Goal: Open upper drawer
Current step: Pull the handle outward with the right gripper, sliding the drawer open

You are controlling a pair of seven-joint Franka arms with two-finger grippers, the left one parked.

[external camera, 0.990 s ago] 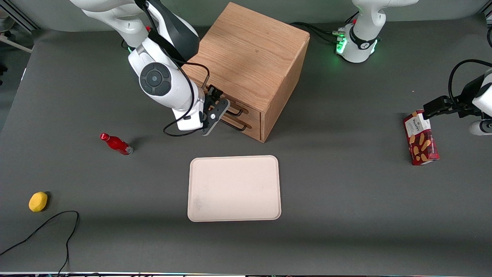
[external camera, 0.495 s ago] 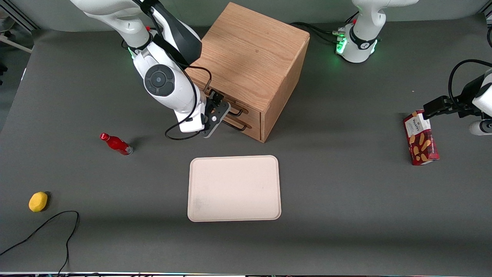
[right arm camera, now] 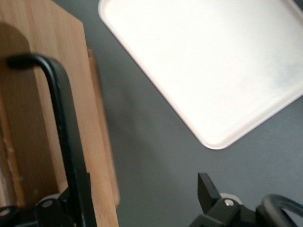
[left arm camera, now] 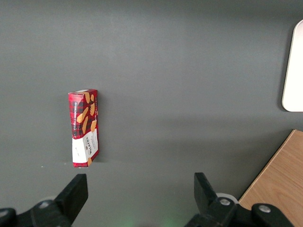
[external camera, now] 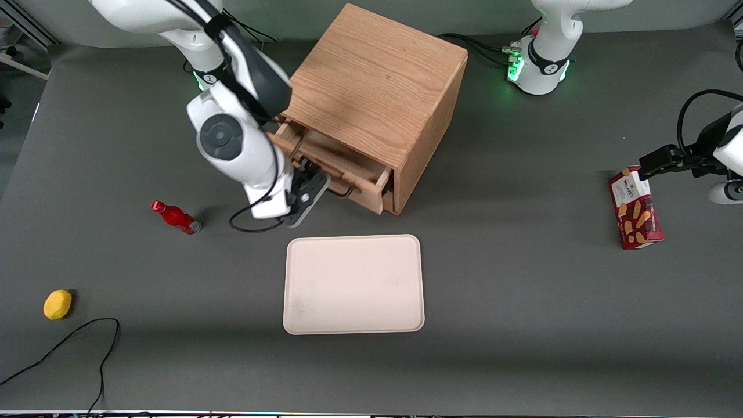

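The oak cabinet (external camera: 377,87) stands at the middle of the table. Its upper drawer (external camera: 334,157) is slid partway out toward the front camera, with its inside showing. My right gripper (external camera: 313,177) is at the drawer's front, by the black bar handle (external camera: 342,188). In the right wrist view the handle (right arm camera: 66,132) runs along the drawer front (right arm camera: 38,118), and the gripper (right arm camera: 137,194) is open, with the bar just inside one finger and the other finger (right arm camera: 206,189) well clear. The lower drawer is hidden under the upper one.
A cream tray (external camera: 354,284) lies nearer the front camera than the cabinet and shows in the right wrist view (right arm camera: 213,71). A red bottle (external camera: 174,216), a yellow object (external camera: 57,304) and a black cable (external camera: 69,342) lie toward the working arm's end. A cookie box (external camera: 635,208) lies toward the parked arm's end.
The upper drawer was shut and now stands partway out. My right gripper has moved toward the front camera with the handle.
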